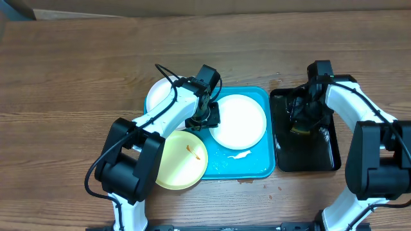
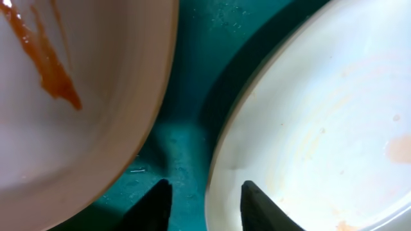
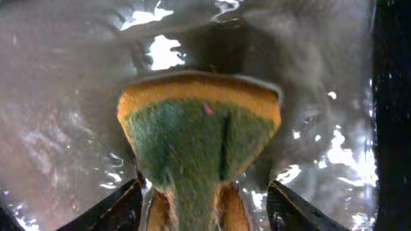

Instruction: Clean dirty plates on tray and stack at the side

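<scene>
Down at your left gripper (image 2: 204, 204), the two dark fingers stand apart, straddling the rim of the white plate (image 2: 308, 128): one tip over bare tray floor, the other over the plate's edge. That is a rim pinch being lined up, I'd say, since a shallow plate lying flat offers nothing else to grab. Nothing is clamped yet.

Just past those fingers, across a strip of turquoise, sits the pale yellow plate (image 2: 70, 96) with its reddish-brown streak (still plainly dirty). From overhead it hangs partly over the near left corner of the tray (image 1: 257, 168).

Over to your right gripper (image 3: 204, 205): its fingers are opening to let go of the sponge (image 3: 199, 135), green scrub face toward the camera, yellow foam bulging above. It hovers low over the wet, glistening floor of the black tray (image 1: 326, 159).

Farther out, the second white plate (image 1: 157, 96) lies at the tray's far left corner, half hidden by your left arm. A white smear of foam (image 1: 240, 154) sits on the tray floor. All three plates are still at the tray, nothing stacked.
</scene>
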Robot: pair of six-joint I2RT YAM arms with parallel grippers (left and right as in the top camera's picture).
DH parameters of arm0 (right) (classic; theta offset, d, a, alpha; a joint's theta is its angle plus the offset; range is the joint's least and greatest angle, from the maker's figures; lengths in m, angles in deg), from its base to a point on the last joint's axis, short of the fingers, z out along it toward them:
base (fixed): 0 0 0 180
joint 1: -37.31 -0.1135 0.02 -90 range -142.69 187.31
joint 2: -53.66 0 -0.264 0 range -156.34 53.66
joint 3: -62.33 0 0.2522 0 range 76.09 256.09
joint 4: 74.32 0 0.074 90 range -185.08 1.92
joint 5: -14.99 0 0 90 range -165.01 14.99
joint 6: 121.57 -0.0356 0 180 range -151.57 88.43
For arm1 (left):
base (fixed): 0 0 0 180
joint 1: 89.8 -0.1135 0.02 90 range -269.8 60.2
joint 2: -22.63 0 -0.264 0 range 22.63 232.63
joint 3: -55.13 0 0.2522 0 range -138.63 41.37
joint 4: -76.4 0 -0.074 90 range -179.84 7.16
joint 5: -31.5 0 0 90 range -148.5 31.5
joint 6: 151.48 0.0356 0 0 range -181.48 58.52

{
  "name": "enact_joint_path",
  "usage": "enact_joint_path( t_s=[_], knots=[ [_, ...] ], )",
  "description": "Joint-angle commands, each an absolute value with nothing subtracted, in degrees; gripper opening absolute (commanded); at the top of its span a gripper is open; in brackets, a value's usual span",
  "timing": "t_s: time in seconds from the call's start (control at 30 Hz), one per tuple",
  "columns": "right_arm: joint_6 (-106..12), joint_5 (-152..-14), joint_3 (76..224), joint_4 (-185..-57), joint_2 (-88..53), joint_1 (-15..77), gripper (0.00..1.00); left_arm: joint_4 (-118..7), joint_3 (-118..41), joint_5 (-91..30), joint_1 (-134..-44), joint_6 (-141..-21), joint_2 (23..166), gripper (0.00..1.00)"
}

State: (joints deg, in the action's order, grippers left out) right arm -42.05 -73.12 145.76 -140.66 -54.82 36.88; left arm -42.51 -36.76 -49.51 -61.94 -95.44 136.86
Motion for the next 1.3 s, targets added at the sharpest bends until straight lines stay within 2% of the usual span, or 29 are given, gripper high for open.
enact_joint_path(
  t_s=[0.0, 0.13, 0.23, 0.4, 0.47, 0.53, 0.93, 1.07, 1.1, 1.17, 1.27],
  knots=[
    [-42.3, -73.1, 151.2, -142.1, -53.5, 36.7, 0.65, -42.5, -36.5, -49.7, -62.0, -94.6, 137.3, 0.39],
    [-42.7, -73.1, 159.9, -148.0, -53.5, 37.0, 0.69, -42.5, -36.5, -49.7, -62.0, -94.2, 137.3, 0.39],
    [-46.0, -73.3, 165.7, -151.3, -53.5, 38.6, 0.76, -42.6, -36.5, -49.7, -61.8, -94.2, 137.3, 0.40],
    [-46.7, -78.4, 170.3, -151.4, -53.5, 43.8, 0.85, -42.6, -36.3, -52.3, -60.7, -94.3, 137.4, 0.42],
    [-46.6, -80.9, 170.3, -151.5, -53.5, 45.8, 0.87, -42.8, -36.3, -52.3, -60.3, -94.3, 137.5, 0.39],
    [-46.6, -81.6, 170.1, -152.0, -53.5, 47.4, 1.00, -43.3, -36.3, -52.3, -59.8, -94.3, 137.6, 0.36],
    [-46.6, -81.5, 170.1, -152.5, -53.5, 49.4, 1.00, -43.6, -36.0, -54.9, -58.3, -95.0, 137.7, 0.33],
    [-46.6, -81.5, 170.1, -152.5, -53.5, 49.4, 1.00, -43.9, -35.2, -54.9, -58.3, -95.2, 137.7, 0.19],
    [-46.6, -81.5, 170.1, -152.5, -53.5, 49.4, 1.00, -43.8, -35.1, -54.9, -58.3, -95.6, 137.7, 0.18],
    [-46.6, -81.5, 170.1, -152.5, -53.5, 49.4, 1.00, -43.8, -34.9, -54.9, -58.3, -96.2, 137.7, 0.18],
    [-46.6, -81.6, 170.1, -152.5, -53.5, 49.4, 1.00, -43.8, -34.9, -54.9, -58.3, -96.2, 137.7, 0.26]
  ],
)
